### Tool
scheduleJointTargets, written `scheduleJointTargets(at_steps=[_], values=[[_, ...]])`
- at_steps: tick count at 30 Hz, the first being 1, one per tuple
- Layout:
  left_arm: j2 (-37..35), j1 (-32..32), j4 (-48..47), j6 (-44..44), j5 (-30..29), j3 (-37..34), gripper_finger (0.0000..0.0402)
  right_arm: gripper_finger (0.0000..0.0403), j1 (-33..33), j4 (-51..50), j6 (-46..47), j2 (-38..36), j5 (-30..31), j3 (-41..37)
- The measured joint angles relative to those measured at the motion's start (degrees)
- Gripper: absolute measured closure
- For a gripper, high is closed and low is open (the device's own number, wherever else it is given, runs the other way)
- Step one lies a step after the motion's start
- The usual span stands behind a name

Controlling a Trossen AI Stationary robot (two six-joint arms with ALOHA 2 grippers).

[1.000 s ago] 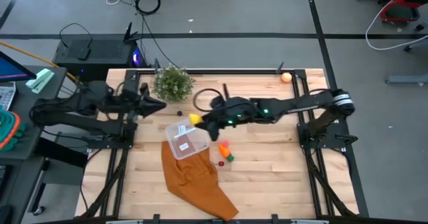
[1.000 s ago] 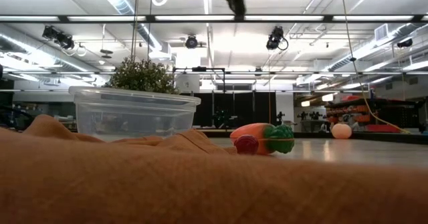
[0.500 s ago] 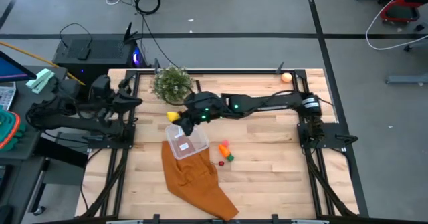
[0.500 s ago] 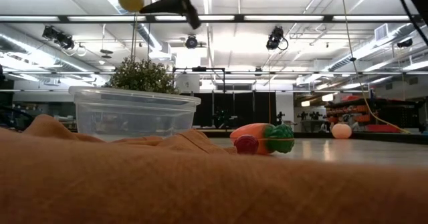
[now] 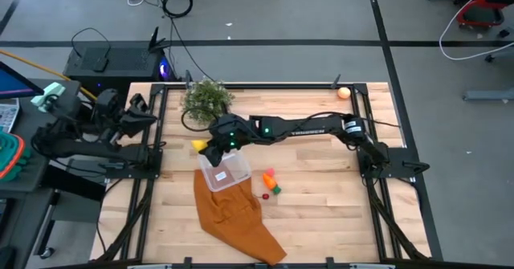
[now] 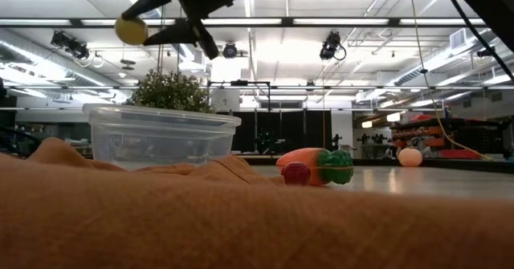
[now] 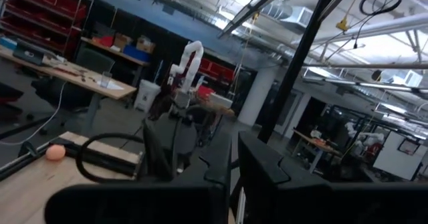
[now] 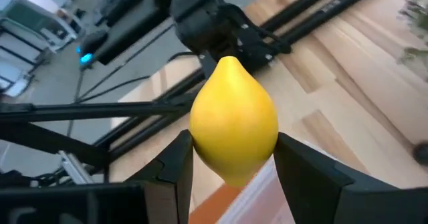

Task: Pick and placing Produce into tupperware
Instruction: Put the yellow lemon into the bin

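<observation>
**Lemon near the box edge**

My right gripper (image 5: 202, 147) pinches the yellow lemon (image 8: 233, 120) between half-closed fingers, up above the tupperware (image 5: 222, 168) near its edge. If I let go here, it could bounce off the rim onto the cloth (image 5: 237, 217).

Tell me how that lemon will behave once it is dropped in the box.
The lemon looks smooth and hard, so it may slip between the right tool's fingers. Its rounded, pointed shape would probably roll or bounce. The clear box looks light and sits on cloth, so it might shift.

right end effector (image 5: 202, 148) carried the lemon (image 5: 198, 144) leftward above the tupperware (image 5: 222, 168).
</observation>
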Motion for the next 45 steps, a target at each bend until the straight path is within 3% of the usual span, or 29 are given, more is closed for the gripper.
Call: scheduleJointTargets(at_steps=[14,24,45], values=[[-4.55,0.02,-0.21,1.33,-0.01,0.02,0.0375,0.0257,-3.16,-0.66,-7.88,1.39,-3.25,4.73],[-4.55,0.0,-0.17,2.81,-0.01,0.02,0.0366,0.0257,-3.35,-14.22,-18.09,1.32,-3.34,4.75],[-4.53,0.0,-0.69,2.75,-0.01,0.02,0.0371,0.0257,0.98,-20.51,-18.17,8.31,-4.8,4.61]])
